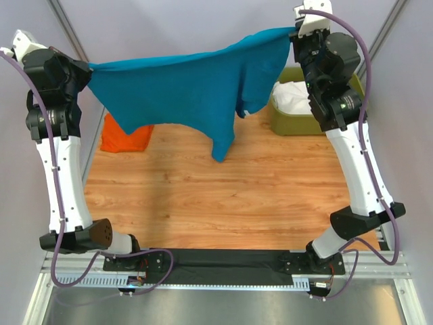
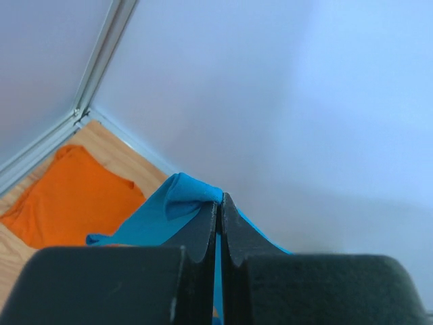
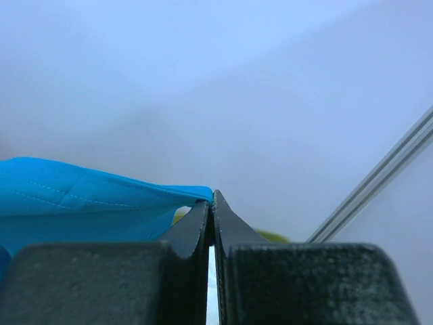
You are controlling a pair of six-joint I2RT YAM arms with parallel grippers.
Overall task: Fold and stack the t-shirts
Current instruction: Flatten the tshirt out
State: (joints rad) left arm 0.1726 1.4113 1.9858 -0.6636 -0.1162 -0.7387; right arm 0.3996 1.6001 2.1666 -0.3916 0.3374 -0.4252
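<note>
A teal-blue t-shirt [image 1: 189, 84] hangs stretched in the air between both arms, high over the far half of the wooden table. My left gripper [image 1: 89, 68] is shut on its left corner, and in the left wrist view the blue cloth [image 2: 177, 203] bunches at the closed tips of that gripper [image 2: 221, 198]. My right gripper [image 1: 292, 32] is shut on the right corner; its tips [image 3: 212, 196] pinch the blue hem [image 3: 88, 196]. A sleeve and a pointed fold droop toward the table. An orange t-shirt [image 1: 125, 139] lies flat at the far left, partly hidden behind the blue one, and shows again as orange cloth [image 2: 71, 200].
An olive-green tub [image 1: 298, 112] holding white cloth [image 1: 292, 96] stands at the far right, just below my right arm. Grey walls with metal rails close in the table's far side and both flanks. The wooden table top [image 1: 223, 203] stretches toward the arm bases.
</note>
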